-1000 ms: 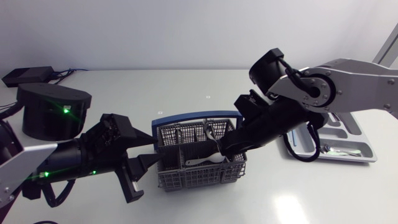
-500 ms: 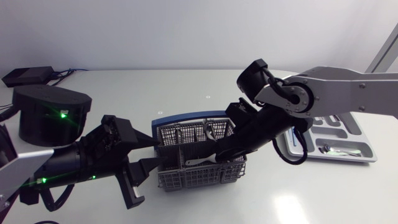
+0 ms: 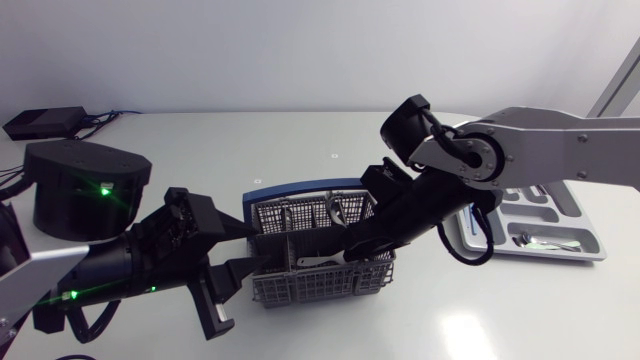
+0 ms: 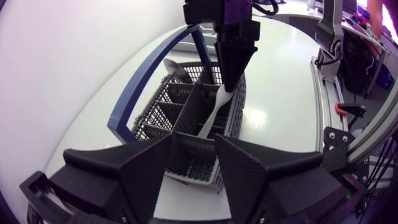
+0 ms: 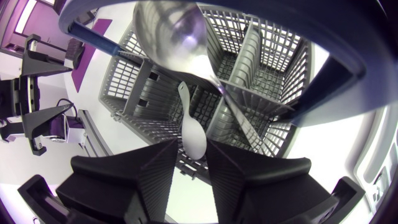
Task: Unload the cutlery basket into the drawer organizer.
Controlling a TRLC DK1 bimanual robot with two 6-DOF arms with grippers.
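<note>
Two claws entered, both at the cutlery basket [image 3: 320,292]. Item one, right claw [image 5: 191,152]: open on both sides of the white spoon [image 5: 189,121], around its upper end, while the rest slopes down into a middle compartment. Within the last second this arm has swung its elbow toward the basket and sunk the claw lower among the cells. Over the last half second it hardly moved, and the spoon lies where it lay. Reading: the grip is not yet made and the lift has not begun, so the spoon has yet to travel to the drawer organizer [image 3: 592,252], well apart at the right of the counter [image 3: 300,130] (it already holds at least one cutlery piece [image 3: 545,243]). Item two, left claw [image 4: 193,142]: set at the basket's opposite end wall, seemingly to steady it; whether it is spread or clamped I cannot tell. It has kept its height in the same interval. Surroundings: a metal spoon [image 5: 171,34] stands in the basket, its bowl just above the white one. Upright dividers [image 5: 249,50] flank both, and the blue handle [image 3: 300,186] runs along the far rim. Obstacles, by judgement: metal spoon and dividers crowd the way out, so a straight upward pull seems safest. A black box [image 3: 45,122] lies at the far left corner.
</note>
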